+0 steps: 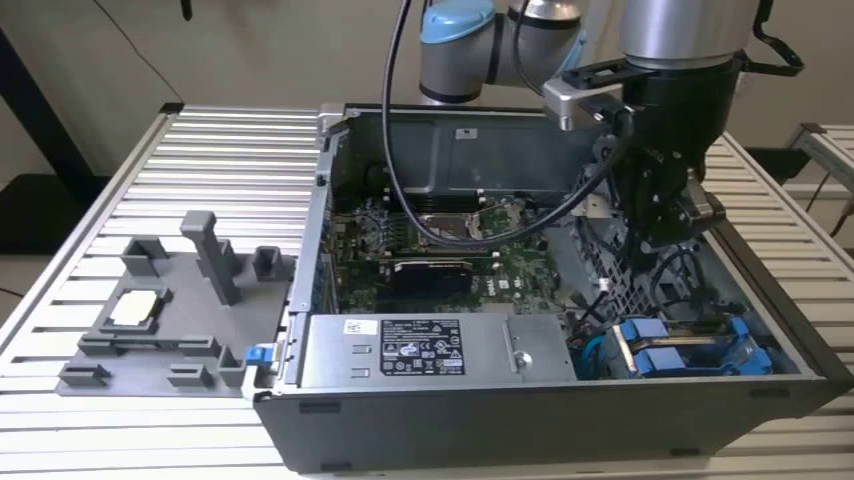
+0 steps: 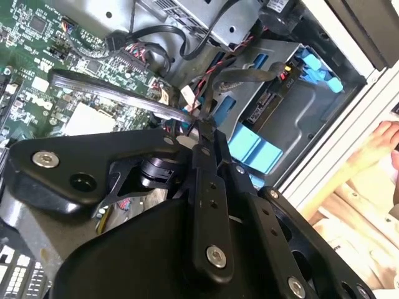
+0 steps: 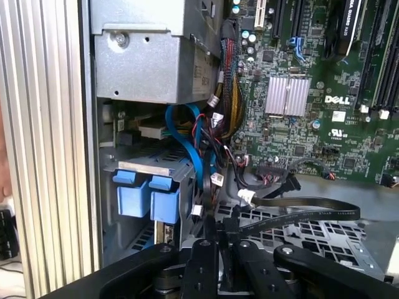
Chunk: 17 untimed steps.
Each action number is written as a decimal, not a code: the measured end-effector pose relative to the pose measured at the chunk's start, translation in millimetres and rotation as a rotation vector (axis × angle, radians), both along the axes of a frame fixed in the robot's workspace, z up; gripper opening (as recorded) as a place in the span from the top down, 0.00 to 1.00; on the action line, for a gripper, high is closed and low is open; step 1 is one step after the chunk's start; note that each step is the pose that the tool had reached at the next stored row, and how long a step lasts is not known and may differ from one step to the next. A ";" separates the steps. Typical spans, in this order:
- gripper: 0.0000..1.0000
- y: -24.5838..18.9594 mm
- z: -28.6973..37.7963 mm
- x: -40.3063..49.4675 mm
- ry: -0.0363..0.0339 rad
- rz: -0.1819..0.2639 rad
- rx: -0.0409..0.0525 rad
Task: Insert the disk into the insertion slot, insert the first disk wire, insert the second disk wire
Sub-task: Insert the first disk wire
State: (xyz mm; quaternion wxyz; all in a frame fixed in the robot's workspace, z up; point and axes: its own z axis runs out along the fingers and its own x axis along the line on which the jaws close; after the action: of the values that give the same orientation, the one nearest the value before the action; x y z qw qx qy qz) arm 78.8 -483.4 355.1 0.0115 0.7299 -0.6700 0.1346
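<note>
Disk (image 1: 674, 352) sits in the insertion slot (image 1: 747, 352) at the case's near corner, on the exterior view's right — blue carrier tabs seated. We're on the wire steps. Gripper (image 3: 211, 232) hangs just above the bay, clenched on a thin black wire (image 3: 206, 187), judging from both wire-side wrist views. Next move calls for lining the plug up with the disk's port. The plug end and the port are hidden — can't tell which wire this is.

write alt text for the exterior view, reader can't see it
A robot arm's gripper reaches down into an open grey computer case on a slatted table, above the insertion slot with blue fittings. A grey fixture sits at the exterior view's left.
</note>
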 end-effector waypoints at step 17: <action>0.84 -37.5 1.7 20.1 0.0246 0.000 0.0005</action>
State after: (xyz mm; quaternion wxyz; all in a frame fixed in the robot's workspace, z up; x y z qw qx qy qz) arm 98.8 -520.9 356.9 0.0195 0.7315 -0.6699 0.1255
